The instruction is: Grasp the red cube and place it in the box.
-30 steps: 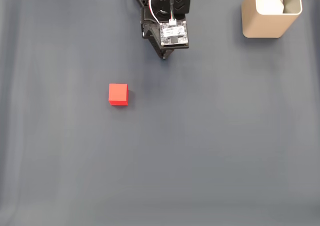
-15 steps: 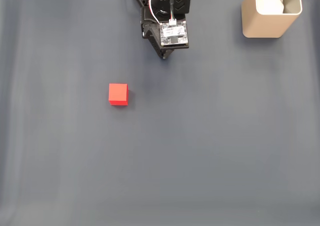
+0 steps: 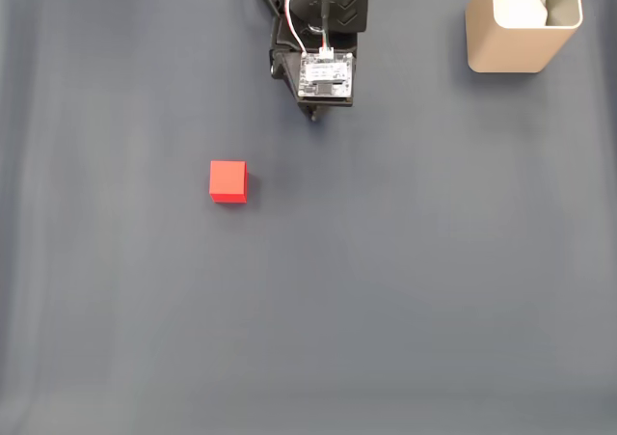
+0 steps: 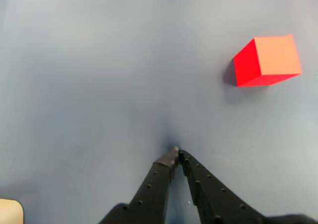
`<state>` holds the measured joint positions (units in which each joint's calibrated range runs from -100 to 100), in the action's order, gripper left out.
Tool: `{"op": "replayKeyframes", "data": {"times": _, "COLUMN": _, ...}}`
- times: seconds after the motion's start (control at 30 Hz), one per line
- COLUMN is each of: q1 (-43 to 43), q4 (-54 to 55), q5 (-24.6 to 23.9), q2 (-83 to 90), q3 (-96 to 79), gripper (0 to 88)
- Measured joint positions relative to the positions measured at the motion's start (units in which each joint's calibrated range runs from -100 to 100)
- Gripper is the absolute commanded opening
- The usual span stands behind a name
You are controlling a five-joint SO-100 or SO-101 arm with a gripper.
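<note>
Gripper [image 4: 176, 152] tips pressed together, holding nothing, top centre of fixed view. Red cube [image 3: 228, 181] sits left of centre on grey mat [image 3: 405, 281]; box [image 3: 523, 30] upper right. Spread the fingers before descending, straddle flat faces squarely.

The tool [image 4: 177, 153] hangs low, fingertips pressed together, gripping nothing.

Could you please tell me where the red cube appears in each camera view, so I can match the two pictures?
Fixed view: the red cube lies left of centre on the grey mat, below and left of the arm.
Wrist view: the red cube sits at upper right, beyond the gripper.
Shared landmark: the box, top right in the fixed view and bottom left corner in the wrist view.
</note>
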<state>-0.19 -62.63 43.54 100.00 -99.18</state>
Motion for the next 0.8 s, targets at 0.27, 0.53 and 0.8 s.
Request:
{"op": "replayKeyframes", "data": {"times": 0.27, "q1": 0.0, "q4": 6.09, "q5": -1.37, "q2": -0.62, "q3": 2.64, "gripper": 0.2}}
{"op": "replayKeyframes", "data": {"times": 0.53, "q1": 0.0, "q4": 7.64, "q5": -2.1, "q2": -1.16, "q3": 7.29, "gripper": 0.2}}
{"op": "replayKeyframes", "data": {"times": 0.8, "q1": -0.6, "q4": 8.53, "q5": -2.3, "q2": -3.3, "q3": 13.21, "gripper": 0.2}}
